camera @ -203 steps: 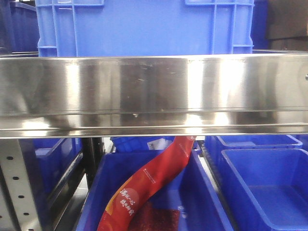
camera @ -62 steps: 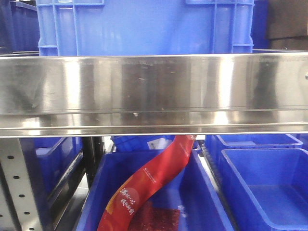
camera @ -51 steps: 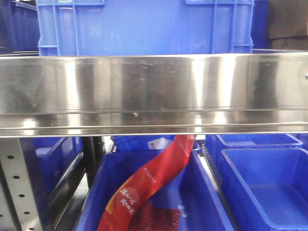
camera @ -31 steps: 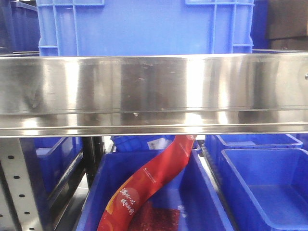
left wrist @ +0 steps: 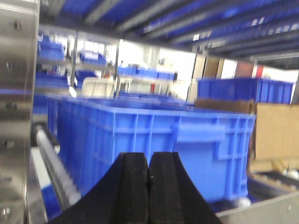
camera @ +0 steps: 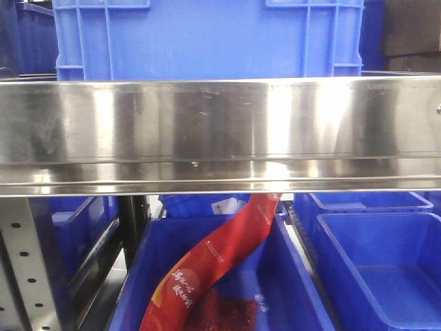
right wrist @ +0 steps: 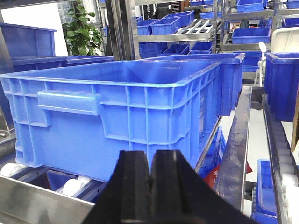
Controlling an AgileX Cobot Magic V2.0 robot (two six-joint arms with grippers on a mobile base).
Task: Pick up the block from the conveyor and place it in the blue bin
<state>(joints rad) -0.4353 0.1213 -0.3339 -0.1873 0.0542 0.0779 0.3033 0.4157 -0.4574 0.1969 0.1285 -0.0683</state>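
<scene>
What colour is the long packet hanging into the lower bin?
Red, with a yellow-orange patch and white lettering: the packet shows best in the exterior front-facing view.

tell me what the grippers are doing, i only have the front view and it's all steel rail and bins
Observer: The left gripper is shut, pads pressed together with nothing between them.
Operator: and the right one
Observer: The right gripper is shut and empty too. It faces the side of a blue bin that sits on white rollers.
Operator: any block in sight
Observer: No block shows in either wrist view, and no belt either.
</scene>
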